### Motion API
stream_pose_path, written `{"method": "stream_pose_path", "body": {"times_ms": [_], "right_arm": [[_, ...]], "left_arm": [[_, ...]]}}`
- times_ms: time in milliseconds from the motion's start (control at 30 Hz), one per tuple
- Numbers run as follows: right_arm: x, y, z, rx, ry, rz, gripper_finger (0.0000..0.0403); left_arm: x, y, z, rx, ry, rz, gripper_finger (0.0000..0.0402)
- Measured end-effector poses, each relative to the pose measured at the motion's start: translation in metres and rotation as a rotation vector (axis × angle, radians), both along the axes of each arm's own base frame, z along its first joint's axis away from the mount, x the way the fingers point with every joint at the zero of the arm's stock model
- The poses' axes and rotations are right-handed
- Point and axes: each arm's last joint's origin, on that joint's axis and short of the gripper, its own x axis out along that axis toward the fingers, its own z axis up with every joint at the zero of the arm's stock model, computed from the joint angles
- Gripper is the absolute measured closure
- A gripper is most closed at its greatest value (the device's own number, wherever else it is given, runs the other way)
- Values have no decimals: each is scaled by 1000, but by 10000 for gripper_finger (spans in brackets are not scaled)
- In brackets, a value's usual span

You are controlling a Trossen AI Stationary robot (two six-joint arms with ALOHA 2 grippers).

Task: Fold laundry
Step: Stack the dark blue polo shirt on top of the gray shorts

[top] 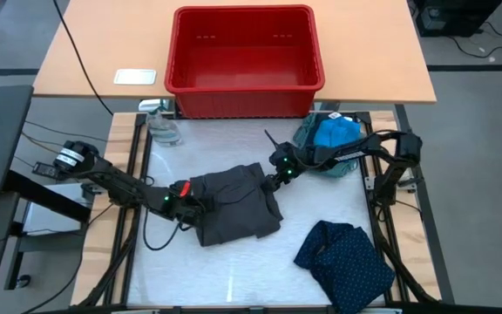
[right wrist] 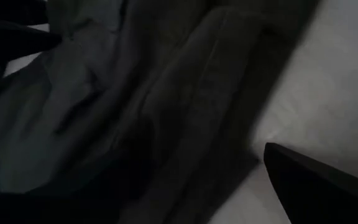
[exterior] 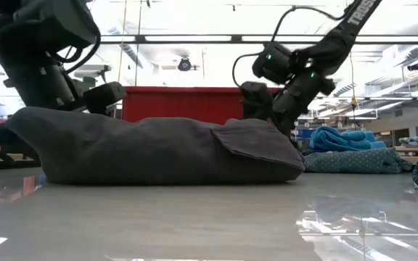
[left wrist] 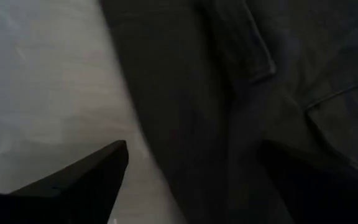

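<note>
Two hands, both spread and holding nothing, flank the large charcoal-grey cloth garment (top: 234, 205) mid-worktop (top: 260, 270): left hand (top: 184, 203) at its left edge, right hand (top: 277, 174) at its far right corner, equally near.

The left arm (top: 111, 181) reaches in low from the table's left edge, stretched almost flat, its wrist lit by small green and red lights. The left gripper (top: 192, 208) sits at the end of it, fingers (left wrist: 92, 180) spread wide apart, one to each side of the wrist camera's view. The right arm (top: 382, 157) comes from the right edge, rises at the elbow, then bends down and inward toward the middle. The right gripper (top: 273, 179) points down at a slant, its fingers (right wrist: 316, 183) also spread wide. The two grippers face each other, near but apart.
</note>
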Motion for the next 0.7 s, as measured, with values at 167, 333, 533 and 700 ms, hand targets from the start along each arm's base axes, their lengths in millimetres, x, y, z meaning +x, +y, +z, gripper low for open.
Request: {"method": "stream_pose_path", "body": {"times_ms": [167,333,533,700], "right_arm": [[11,2,-20,55,-20,7,43],[11,4,-16,14,-25,-27,70],[-7,3,15,-56,13,-36,97],[-32,14,41,-71,98,51,100]], "left_arm": [[2,0,-1,43,-19,-37,27],[1,0,-1,33,-21,-30,81],[-3,-1,17,25,-57,-53,107],[-11,3,31,39,-81,-79,108]]}}
